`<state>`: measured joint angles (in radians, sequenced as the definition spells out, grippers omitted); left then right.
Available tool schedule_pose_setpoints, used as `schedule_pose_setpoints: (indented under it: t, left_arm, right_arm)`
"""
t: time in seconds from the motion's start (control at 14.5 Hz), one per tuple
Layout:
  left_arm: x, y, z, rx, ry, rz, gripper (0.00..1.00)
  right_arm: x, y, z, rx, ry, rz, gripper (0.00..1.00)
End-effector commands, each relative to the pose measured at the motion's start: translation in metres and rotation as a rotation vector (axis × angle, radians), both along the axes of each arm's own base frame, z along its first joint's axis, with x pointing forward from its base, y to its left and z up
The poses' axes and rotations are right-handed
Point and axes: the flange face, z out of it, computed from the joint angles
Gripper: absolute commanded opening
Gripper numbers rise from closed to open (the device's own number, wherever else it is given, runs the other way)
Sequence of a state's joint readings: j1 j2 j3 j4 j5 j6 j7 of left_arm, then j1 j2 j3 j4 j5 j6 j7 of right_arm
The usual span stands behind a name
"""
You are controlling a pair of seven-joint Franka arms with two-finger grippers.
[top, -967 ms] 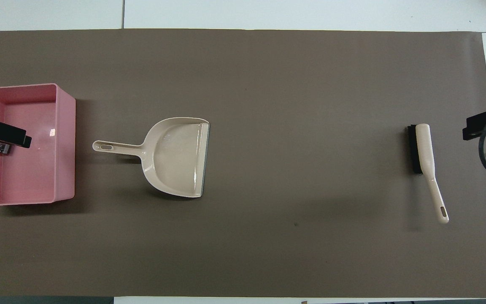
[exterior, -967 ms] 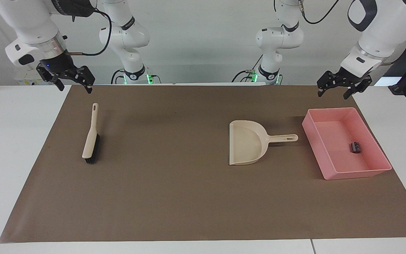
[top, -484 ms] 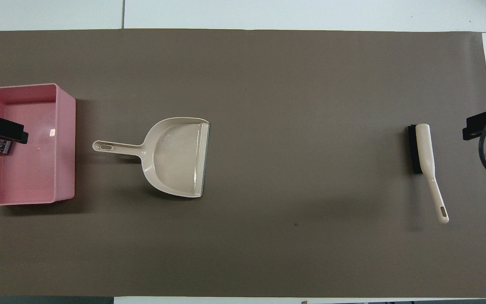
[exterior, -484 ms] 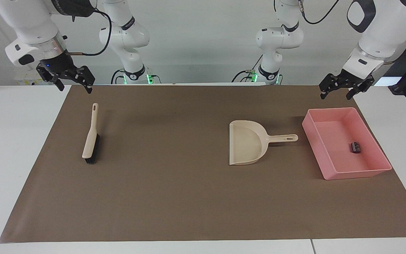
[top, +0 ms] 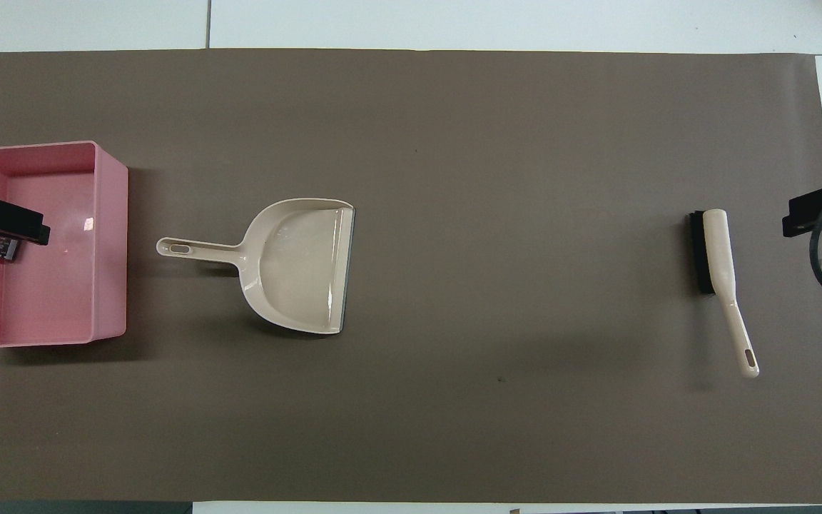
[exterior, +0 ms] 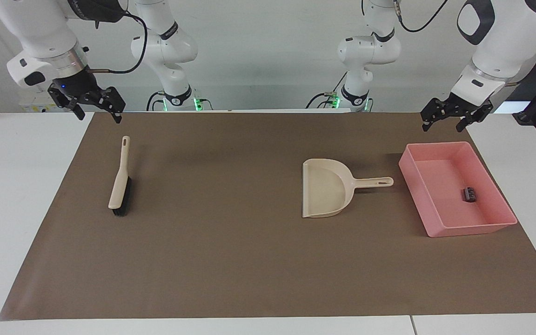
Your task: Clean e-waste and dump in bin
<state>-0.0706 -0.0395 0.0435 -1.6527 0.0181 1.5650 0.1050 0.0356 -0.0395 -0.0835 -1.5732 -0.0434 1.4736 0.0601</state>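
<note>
The pink bin (exterior: 431, 230) stands at the left arm's end of the mat and also shows in the overhead view (top: 110, 235). A stubby dark e-waste piece (exterior: 469, 194) lies on its floor, partly under the gripper in the overhead view (top: 4, 250). A small pale speck (top: 88, 224) lies on the bin's floor; I cannot tell what it is. The white cylinder is not clearly in view. My left gripper (exterior: 448, 120) is open and empty, up in the air over the middle of the bin. My right gripper (exterior: 96, 111) is open and empty, over the mat's end by the brush's bristles.
A beige dustpan (exterior: 326, 188) lies on the mat beside the bin, its handle pointing at the bin. A beige brush with black bristles (exterior: 120, 186) lies at the right arm's end. A brown mat (exterior: 231, 251) covers the white table.
My left gripper has barely moved over the bin. The right arm, the dustpan, the brush and the dark piece have not moved.
</note>
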Motion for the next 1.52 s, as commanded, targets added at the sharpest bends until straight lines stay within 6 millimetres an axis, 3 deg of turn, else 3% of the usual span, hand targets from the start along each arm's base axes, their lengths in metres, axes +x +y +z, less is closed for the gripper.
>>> schedule_pose_setpoints:
  t: [0.0, 1.45]
  left_arm:
    - [-0.0064, 0.0003, 0.0009, 0.016, -0.020, 0.009, 1.00]
    - [-0.0069, -0.0005, 0.0028, 0.016, -0.026, 0.011, 1.00]
  right_arm:
    - [-0.0010, -0.0017, -0.0006, -0.003, -0.004, -0.011, 1.00]
    - [-0.0006, -0.0017, -0.0014, -0.003, -0.002, -0.011, 1.00]
